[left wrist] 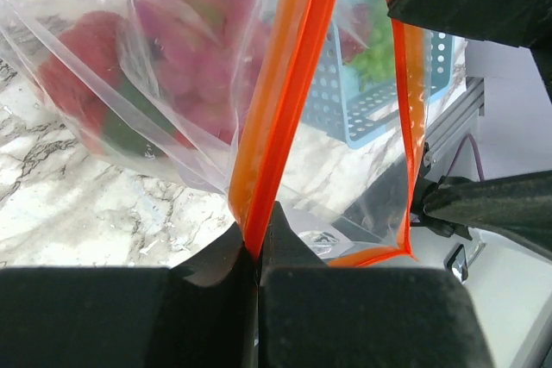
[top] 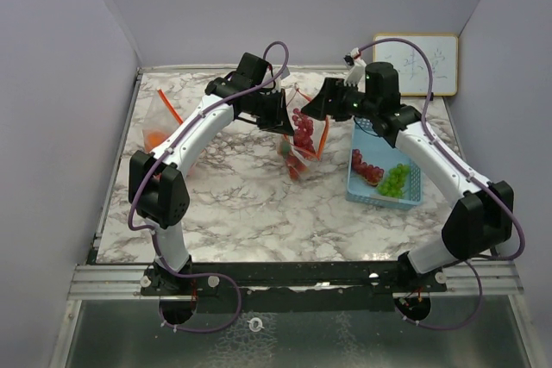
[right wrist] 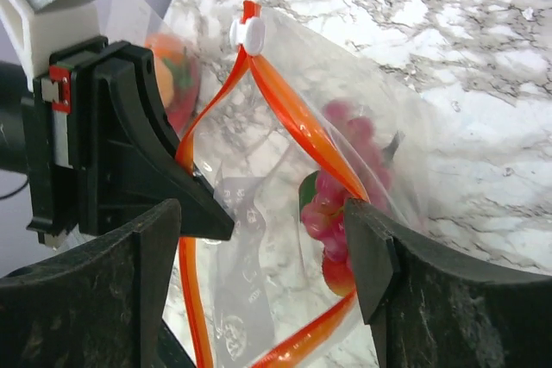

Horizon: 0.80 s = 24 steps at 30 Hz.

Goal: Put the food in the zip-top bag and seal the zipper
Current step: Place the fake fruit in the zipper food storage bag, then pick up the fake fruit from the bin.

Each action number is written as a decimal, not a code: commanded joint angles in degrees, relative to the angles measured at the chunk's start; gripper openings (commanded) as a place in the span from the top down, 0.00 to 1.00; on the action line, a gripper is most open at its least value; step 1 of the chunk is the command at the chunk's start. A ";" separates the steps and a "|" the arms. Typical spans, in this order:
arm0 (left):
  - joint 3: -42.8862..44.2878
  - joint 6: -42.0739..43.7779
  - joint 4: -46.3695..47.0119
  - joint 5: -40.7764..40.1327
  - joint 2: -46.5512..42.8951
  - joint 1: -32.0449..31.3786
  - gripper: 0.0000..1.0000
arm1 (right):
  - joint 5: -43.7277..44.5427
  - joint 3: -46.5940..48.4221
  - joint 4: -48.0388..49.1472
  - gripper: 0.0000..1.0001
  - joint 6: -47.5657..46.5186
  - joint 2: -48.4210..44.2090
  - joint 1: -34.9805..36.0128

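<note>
- Nearest the arm bases it's mostly bare marble desk (top: pixel 233 204), so all the action sits mid-desk and further back.
- Over on the right is the blue basket (top: pixel 384 202) with green grapes (top: pixel 395 180) and some small red fruits (top: pixel 366 168) in it. So not all the food is bagged; looks roughly half done.
- In the middle, the zip-top bag (top: pixel 304 146) hangs between the two arms, lifted off the desk so the mouth faces up. The purple grapes (top: pixel 304 131) and a couple of red pieces sit in its bottom.
- The left gripper (left wrist: pixel 257 252) is clamped tight on the orange zipper strip (left wrist: pixel 285 84), pinching one lip. That's basically what holds the bag up and keeps the mouth from flopping shut.
- The right gripper (right wrist: pixel 263 247) has its jaws spread wide at the bag mouth and isn't gripping anything, as far as the wrist view shows.
- The white slider (right wrist: pixel 251 34) is parked at the far end of the zipper, so the seal isn't done yet.
- Further left there's a second clear bag (top: pixel 159 122) with something orange inside, right beside the left arm.
- Right at the back, a whiteboard (top: pixel 416 64) leans against the wall.
</note>
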 commanded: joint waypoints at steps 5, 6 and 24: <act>-0.27 0.39 0.88 0.01 -2.40 -0.31 1.00 | 16.12 5.28 -14.62 0.17 -7.90 -6.78 0.55; -0.23 0.43 0.95 0.02 -2.42 -0.27 1.00 | 20.40 5.62 -18.92 0.15 -8.13 -6.84 0.50; 0.29 1.32 -0.20 0.80 -1.92 -0.29 1.00 | 36.77 -20.39 -22.42 0.00 -17.15 -8.82 -7.38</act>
